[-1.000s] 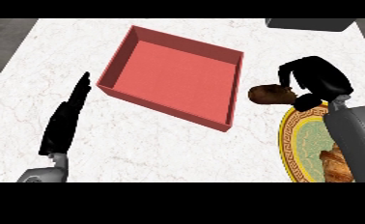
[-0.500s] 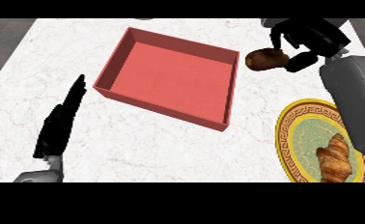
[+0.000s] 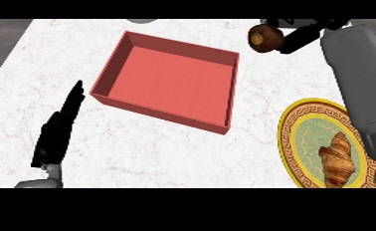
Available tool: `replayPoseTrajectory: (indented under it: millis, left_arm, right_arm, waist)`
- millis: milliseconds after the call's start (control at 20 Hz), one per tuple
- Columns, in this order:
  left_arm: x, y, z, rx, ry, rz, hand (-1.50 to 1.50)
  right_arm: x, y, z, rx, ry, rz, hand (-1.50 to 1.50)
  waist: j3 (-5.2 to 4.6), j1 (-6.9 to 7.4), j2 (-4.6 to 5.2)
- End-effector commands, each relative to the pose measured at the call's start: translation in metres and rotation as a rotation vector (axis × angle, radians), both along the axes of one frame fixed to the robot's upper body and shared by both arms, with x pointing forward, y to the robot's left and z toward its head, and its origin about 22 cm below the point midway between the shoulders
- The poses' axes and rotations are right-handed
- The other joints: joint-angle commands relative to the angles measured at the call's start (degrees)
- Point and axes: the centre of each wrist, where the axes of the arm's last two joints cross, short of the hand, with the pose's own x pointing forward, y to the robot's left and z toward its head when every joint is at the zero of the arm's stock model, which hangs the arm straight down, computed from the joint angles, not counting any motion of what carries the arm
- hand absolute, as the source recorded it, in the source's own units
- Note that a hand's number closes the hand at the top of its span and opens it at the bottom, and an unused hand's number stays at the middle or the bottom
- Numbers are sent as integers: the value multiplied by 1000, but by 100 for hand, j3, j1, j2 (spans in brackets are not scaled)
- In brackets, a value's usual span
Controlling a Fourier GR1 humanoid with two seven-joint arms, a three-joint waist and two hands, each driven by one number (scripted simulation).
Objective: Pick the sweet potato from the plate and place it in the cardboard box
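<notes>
- Since a second ago: sweet potato point(image 3: 264, 38) is off the plate point(image 3: 294, 125) and carried up and away from it; now it sits high at the view's right, past the box's far right corner, over bare counter point(image 3: 147, 160).
- Right hand point(image 3: 297, 40): fingers curled on the potato's right side, holding it; most of it shows clear of the hand. Grey forearm runs down the right edge, crossing over the plate's rim.
- Box point(image 3: 172, 78): red, open-topped, low walls, nothing in it. Potato is near its right wall but not yet above the opening.
- Plate: yellow patterned rim, a croissant point(image 3: 337, 159) lies on it, well apart from the potato.
- Left hand point(image 3: 57, 128): flat, fingers straight, resting at lower left beside the box, holding nothing.
- Handling, as a judgement: potato looks stiff, dense, rounded and tapering; skin likely dull, not slippery. Not fragile, so a short drop into the box should do no harm. Best hold is across the thick middle, but the hand seems to have the right end; an end-only grip could let it pivot.
- Next call: carry left over the opening, lower, then open.
</notes>
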Motion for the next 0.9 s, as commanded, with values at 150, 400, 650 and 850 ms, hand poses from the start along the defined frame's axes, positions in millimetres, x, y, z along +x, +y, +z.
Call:
replayPoseTrajectory:
  millis: [150,400,650,850]
  left_arm:
    - [-5,5,-9,-5,23,23,0]
    - [-7,-1,0,0,-3,19,0]
    - [-2,3,-3,24,-7,29,0]
    - [-5,6,-3,5,9,-8,0]
  right_arm:
    - [4,87,40,59,13,93,150]
    - [-6,130,35,11,41,80,150]
    - [-13,187,31,-40,61,93,150]
    - [-12,211,7,-129,111,87,150]
  waist:
    - [-4,-67,-27]
    - [-3,-91,-35]
    - [-4,-64,-19]
    - [-7,34,4]
